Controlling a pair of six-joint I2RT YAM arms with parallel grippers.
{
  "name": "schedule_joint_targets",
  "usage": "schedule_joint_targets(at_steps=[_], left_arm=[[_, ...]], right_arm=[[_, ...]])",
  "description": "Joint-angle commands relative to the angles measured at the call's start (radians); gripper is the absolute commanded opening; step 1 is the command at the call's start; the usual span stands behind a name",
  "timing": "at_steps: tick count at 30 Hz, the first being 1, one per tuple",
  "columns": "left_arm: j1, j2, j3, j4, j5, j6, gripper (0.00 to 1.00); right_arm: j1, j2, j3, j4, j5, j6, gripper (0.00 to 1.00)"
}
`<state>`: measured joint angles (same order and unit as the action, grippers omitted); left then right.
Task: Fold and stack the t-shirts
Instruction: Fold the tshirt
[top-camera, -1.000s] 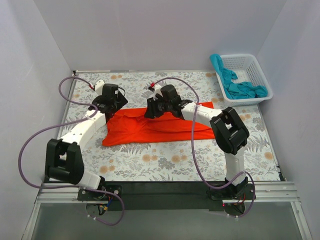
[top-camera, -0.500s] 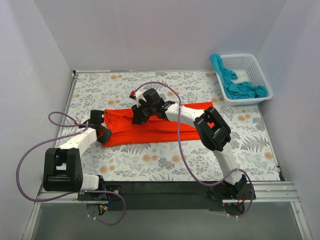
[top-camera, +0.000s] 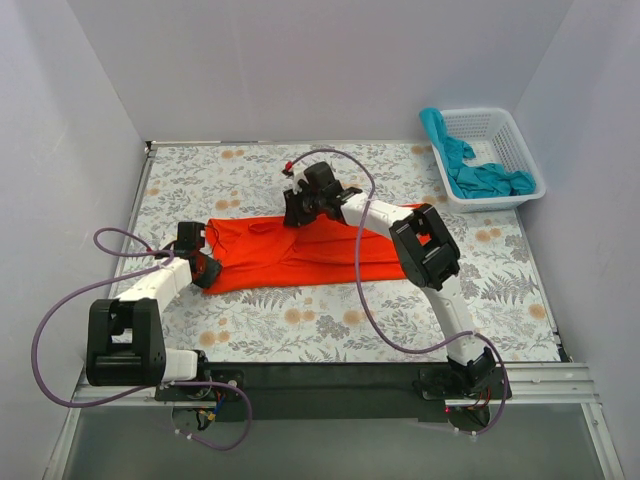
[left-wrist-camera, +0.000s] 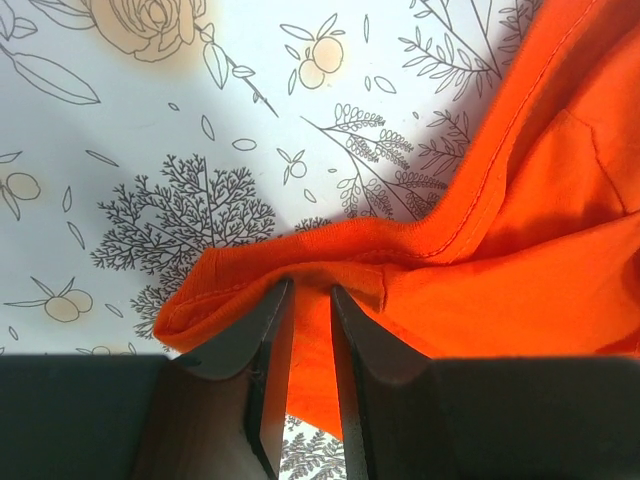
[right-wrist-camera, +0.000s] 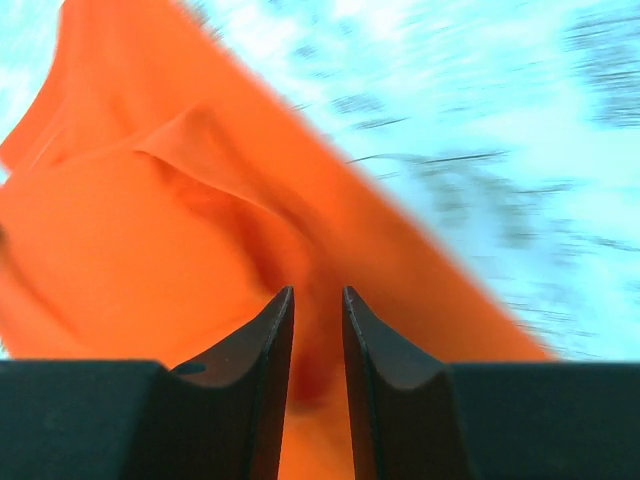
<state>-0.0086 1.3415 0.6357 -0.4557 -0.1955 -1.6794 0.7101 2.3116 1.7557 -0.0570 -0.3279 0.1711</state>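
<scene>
An orange t-shirt (top-camera: 300, 250) lies in a long band across the middle of the floral table. My left gripper (top-camera: 203, 268) is at its left end, shut on a fold of the orange cloth (left-wrist-camera: 400, 290). My right gripper (top-camera: 296, 212) is at the shirt's far edge, left of centre, part open over the orange cloth (right-wrist-camera: 200, 220), which rises in a ridge between the jaws. The right wrist view is blurred. Teal t-shirts (top-camera: 478, 175) lie heaped in the white basket (top-camera: 517, 135) at the back right.
The floral tablecloth (top-camera: 330, 320) covers the table. White walls close the left, back and right sides. The right arm (top-camera: 425, 250) reaches across the shirt's right half. Purple cables loop from both arms.
My right gripper has stayed at about the same spot on the shirt's far edge. My left gripper has stayed at the shirt's left end after moving down from the far left.
</scene>
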Motion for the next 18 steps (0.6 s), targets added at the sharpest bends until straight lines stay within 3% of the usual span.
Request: schedule_joint_targets(at_steps=[1, 5, 9, 14, 18], left_arm=[[0.007, -0.030, -0.022, -0.074, -0.035, 0.017, 0.21], [0.007, -0.059, 0.002, -0.084, -0.036, 0.049, 0.27], [0.007, -0.111, 0.070, -0.103, -0.029, 0.099, 0.39], [0.002, -0.160, 0.145, -0.115, 0.042, 0.136, 0.56], [-0.039, -0.165, 0.173, -0.101, 0.119, 0.138, 0.58]], right_arm=[[-0.066, 0.019, 0.059, 0.031, 0.059, 0.060, 0.32], [-0.090, -0.041, 0.047, 0.029, 0.033, 0.059, 0.33], [-0.115, -0.179, -0.079, 0.031, -0.008, 0.057, 0.33], [-0.141, -0.406, -0.370, 0.028, -0.092, 0.036, 0.33], [-0.139, -0.567, -0.603, 0.023, -0.106, 0.011, 0.33]])
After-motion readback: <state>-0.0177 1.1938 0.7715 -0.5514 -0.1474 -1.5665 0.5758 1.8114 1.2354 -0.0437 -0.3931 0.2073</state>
